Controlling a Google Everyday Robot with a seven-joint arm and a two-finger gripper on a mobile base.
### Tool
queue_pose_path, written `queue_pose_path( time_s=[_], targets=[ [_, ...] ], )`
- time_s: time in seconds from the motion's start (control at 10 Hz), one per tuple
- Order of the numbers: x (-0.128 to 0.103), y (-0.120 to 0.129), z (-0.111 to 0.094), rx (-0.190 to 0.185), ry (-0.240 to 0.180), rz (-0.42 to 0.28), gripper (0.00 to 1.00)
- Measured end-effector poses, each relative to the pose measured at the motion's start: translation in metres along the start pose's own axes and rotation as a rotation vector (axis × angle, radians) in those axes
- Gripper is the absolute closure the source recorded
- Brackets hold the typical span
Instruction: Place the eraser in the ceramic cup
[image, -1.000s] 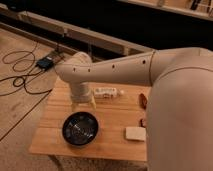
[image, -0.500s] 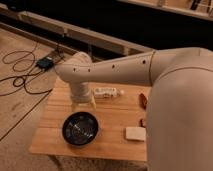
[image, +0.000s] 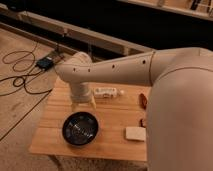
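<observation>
My gripper (image: 83, 103) hung below wrist over back-left part of wooden table (image: 52, 135), just behind black bowl (image: 80, 128). My jaws were partly spread. Bowl's inside showed only dark glossy surface with faint glints. Eraser (image: 142, 122) lay on tabletop well right of bowl, partly hidden by my arm, just behind cream pad (image: 135, 133). Reddish-brown oblong item (image: 143, 99) lay farther back. White oblong object (image: 106, 92) lay just right of my gripper. Ceramic cup: could not make it out.
</observation>
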Motion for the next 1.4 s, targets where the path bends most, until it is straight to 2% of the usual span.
queue_pose_path(
  time_s=[0.1,0.2,0.4,0.7,0.9,1.4],
  targets=[
    [0.0,-0.001,0.0,0.003,0.002,0.002,0.35],
    [-0.005,-0.013,0.003,0.021,0.002,0.017,0.35],
    [-0.02,-0.053,0.008,0.074,-0.008,0.061,0.35],
    [-0.035,-0.117,0.019,0.124,-0.017,0.124,0.35],
    [-0.039,-0.151,0.028,0.133,-0.017,0.128,0.35],
    [-0.036,-0.208,0.044,0.107,-0.001,0.054,0.35]
  ],
)
